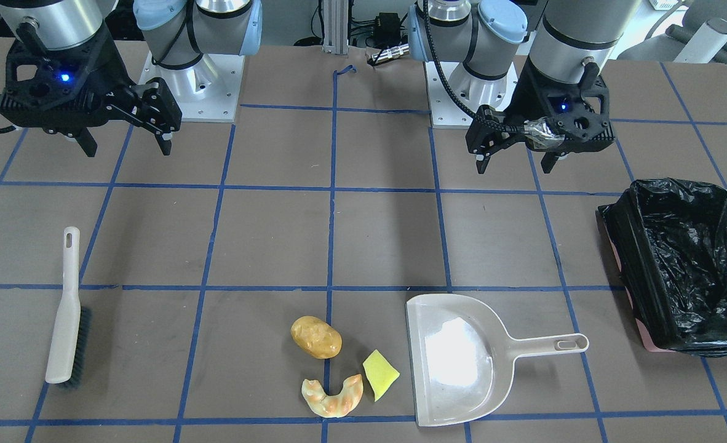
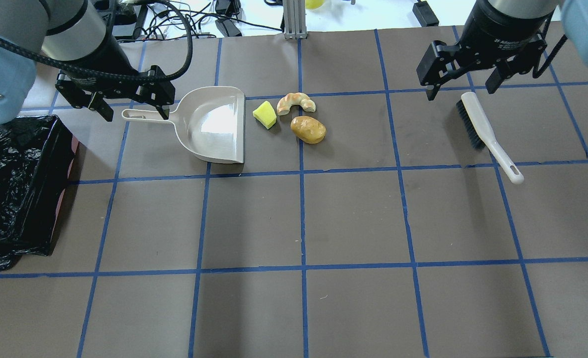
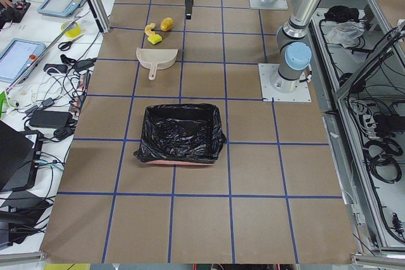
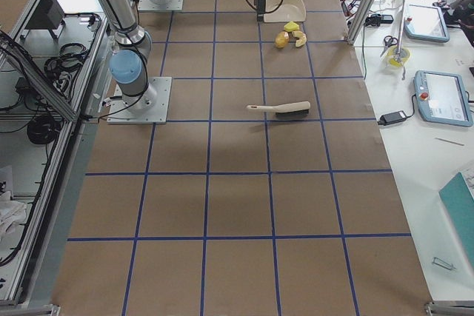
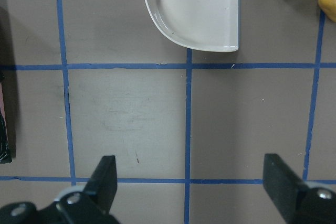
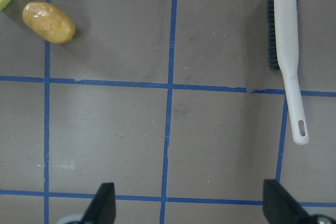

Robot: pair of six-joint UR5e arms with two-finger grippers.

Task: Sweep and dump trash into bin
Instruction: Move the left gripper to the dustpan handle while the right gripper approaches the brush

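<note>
Three trash pieces lie together on the table: a golden-brown potato (image 1: 316, 337) (image 2: 308, 129), a curved croissant (image 1: 334, 397) (image 2: 296, 102) and a flat yellow wedge (image 1: 380, 373) (image 2: 265, 114). A beige dustpan (image 2: 214, 124) (image 1: 456, 363) lies beside them with its mouth toward them. The black-lined bin (image 2: 10, 189) (image 1: 686, 264) stands at the table's left end. My left gripper (image 2: 137, 116) (image 5: 191, 182) is open and empty, raised near the dustpan's handle. My right gripper (image 2: 459, 92) (image 6: 189, 203) is open and empty, raised near the brush.
A beige hand brush (image 2: 488, 134) (image 1: 67, 307) with dark bristles lies on the table on the right side. Blue tape lines grid the brown table. Cables and a metal post (image 2: 294, 20) sit past the far edge.
</note>
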